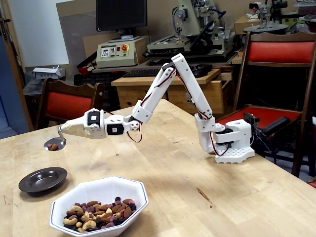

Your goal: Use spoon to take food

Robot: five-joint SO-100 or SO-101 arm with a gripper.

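The shiny metal spoon (54, 144) hangs in the air above the wooden table (197, 168), past the dark round saucer (43, 179). Its oval bowl points left and lies nearly flat, with two pieces of food in it. The thin bent handle goes up into the white gripper (63, 129), which pinches it tight. Nearer us, a white eight-sided bowl (99, 205) holds the food (98, 213): pale cashews, brown nuts, dark fruit bits.

No readable text or labels.
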